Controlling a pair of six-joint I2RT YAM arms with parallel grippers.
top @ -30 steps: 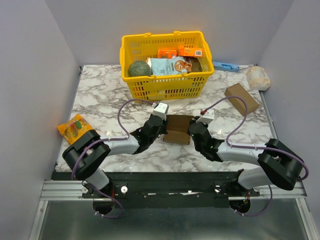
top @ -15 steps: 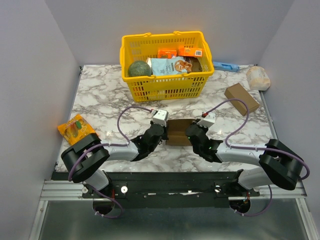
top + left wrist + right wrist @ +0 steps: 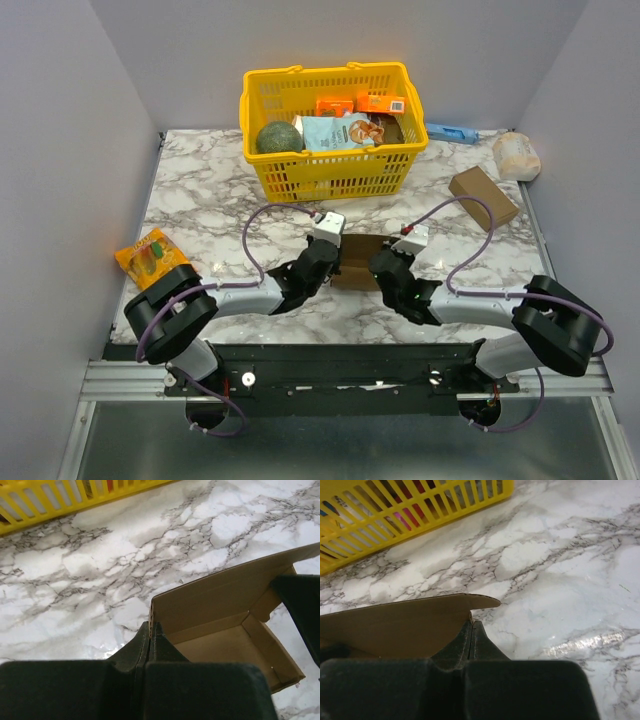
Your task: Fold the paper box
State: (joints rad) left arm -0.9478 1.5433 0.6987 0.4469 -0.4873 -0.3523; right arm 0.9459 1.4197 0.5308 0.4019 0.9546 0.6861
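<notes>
Cardboard held from 2 sides: the paper box lies open-topped near the middle of the marble table, at 6 o'clock from the yellow basket. The left gripper meets it at 9 o'clock, jaws together and pinched on the edge of a raised side wall. The right gripper, at 3 o'clock, has its jaws clamped on the opposite flap.
</notes>
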